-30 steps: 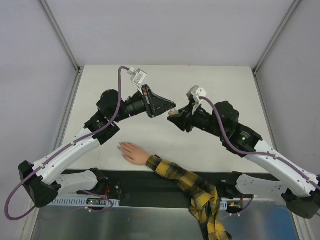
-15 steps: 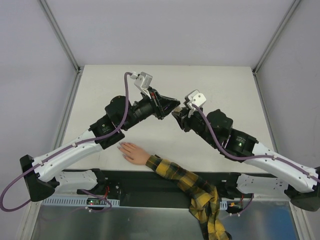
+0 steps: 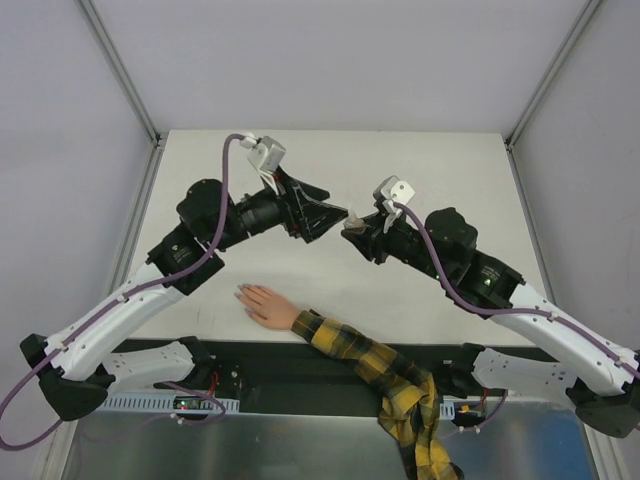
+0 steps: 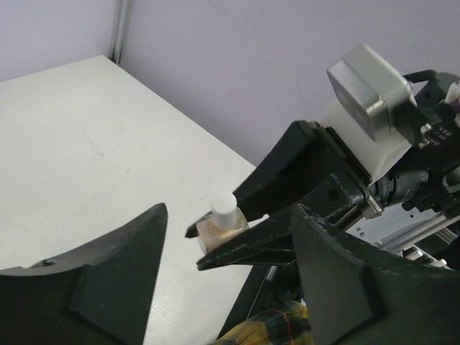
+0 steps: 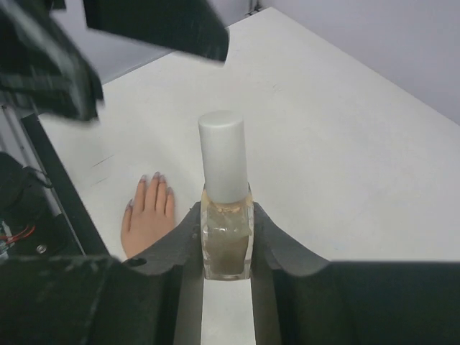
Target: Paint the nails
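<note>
The right gripper (image 5: 226, 241) is clamped on a small polish bottle (image 5: 226, 237), held off the desk (image 3: 430, 170) with its white cap (image 4: 223, 202) pointing up in front of the left gripper (image 4: 228, 210). That gripper's fingers are spread wide and hold nothing. The cap sits just ahead of the gap between them, so the left arm is the one placed to take it, closing across the bottle's long axis. The nails (image 5: 154, 177) lie on the flat hand (image 3: 266, 304) near the desk's front edge, fingertips pointing to the left arm's side, well apart from both grippers.
</note>
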